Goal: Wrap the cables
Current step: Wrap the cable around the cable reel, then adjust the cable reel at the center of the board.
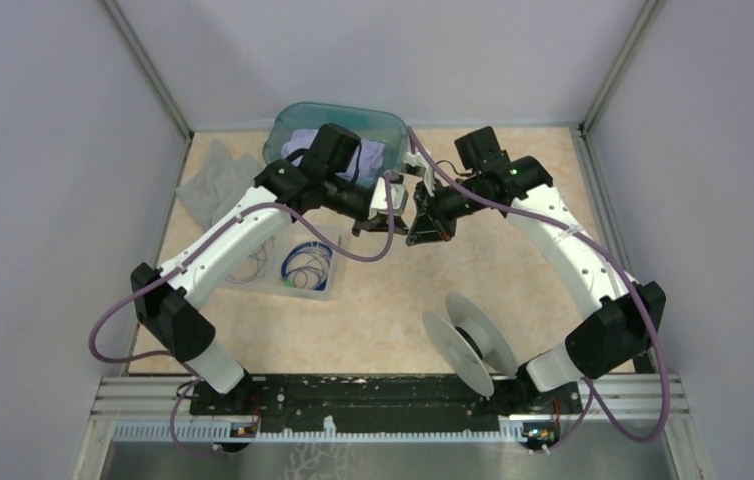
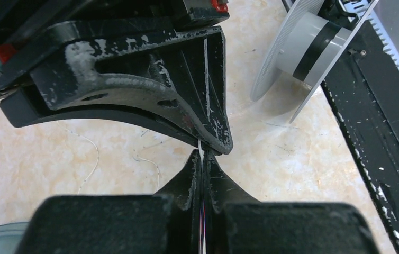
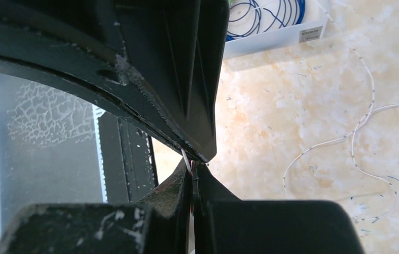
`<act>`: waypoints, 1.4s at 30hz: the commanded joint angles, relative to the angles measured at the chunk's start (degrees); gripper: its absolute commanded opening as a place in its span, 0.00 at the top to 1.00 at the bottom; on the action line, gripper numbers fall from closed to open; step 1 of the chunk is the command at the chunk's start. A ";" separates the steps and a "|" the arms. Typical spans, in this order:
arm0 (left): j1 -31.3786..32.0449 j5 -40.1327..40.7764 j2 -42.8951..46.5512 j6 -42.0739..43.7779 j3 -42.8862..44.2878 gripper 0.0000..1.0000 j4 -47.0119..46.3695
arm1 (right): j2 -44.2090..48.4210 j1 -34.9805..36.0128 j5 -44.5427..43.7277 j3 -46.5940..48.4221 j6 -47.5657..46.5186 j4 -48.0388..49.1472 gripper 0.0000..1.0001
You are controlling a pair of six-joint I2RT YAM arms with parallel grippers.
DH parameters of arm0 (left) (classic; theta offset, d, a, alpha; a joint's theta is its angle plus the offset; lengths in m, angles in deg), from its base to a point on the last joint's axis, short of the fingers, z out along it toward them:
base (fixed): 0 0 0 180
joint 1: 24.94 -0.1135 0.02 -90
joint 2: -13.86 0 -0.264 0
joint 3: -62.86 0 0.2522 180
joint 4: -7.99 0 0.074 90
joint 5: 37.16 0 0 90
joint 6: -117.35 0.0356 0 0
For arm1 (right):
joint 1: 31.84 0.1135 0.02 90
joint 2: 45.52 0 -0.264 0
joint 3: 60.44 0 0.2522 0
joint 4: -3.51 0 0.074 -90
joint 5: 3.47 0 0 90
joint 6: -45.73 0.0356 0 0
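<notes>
Left gripper (image 2: 201, 161) was clamped down narrow on the whitish cable (image 2: 201, 151), the strand running lengthwise up between its fingers and straight out past the tips. And right there, nose to nose with it, the right gripper (image 3: 193, 169) was pinched just as tight on the same strand, tips all but touching! So the cable's long axis lay dead in line with both grippers, with almost no free length between the two grips. By my read, any next pull would have had to go along that line. The spool (image 1: 468, 345) stood well behind the tips, back toward the bases on the right arm's side, so the right arm looked the nearer one for winding. Blue cables (image 1: 308, 262) sat coiled in a clear box (image 1: 328, 290) behind the left gripper, under its forearm. Loose whitish strands trailed on the table (image 3: 303, 106) off to the right gripper's side; whether they were the same cable, I couldn't tell.
</notes>
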 commanded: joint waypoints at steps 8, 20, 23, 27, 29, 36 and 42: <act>0.11 5.28 2.93 -0.06 -3.39 1.00 1.26 | 4.40 -2.25 -8.01 -1.78 3.19 4.24 0.42; -2.59 11.63 4.83 0.20 -6.16 0.99 0.16 | 16.88 -4.40 -22.65 -7.71 -4.45 -10.78 0.30; -2.67 13.41 3.32 0.55 -4.99 0.99 0.46 | 19.09 -4.05 -23.69 -10.01 -6.83 -14.96 0.29; -2.68 14.25 1.22 0.64 -3.12 0.99 1.02 | 20.50 -2.67 -24.52 -13.55 -9.23 -18.51 0.29; -2.68 14.33 0.49 0.66 -2.82 0.99 0.93 | 21.46 -2.41 -24.80 -15.33 -10.31 -18.97 0.29; -2.87 16.64 -0.80 0.20 -3.47 0.99 0.03 | 22.95 -1.48 -25.63 -18.83 -10.32 -19.52 0.32; -6.69 15.49 -0.39 -1.38 -6.01 1.00 -4.32 | 23.47 -0.80 -24.87 -20.13 -8.89 -18.67 0.49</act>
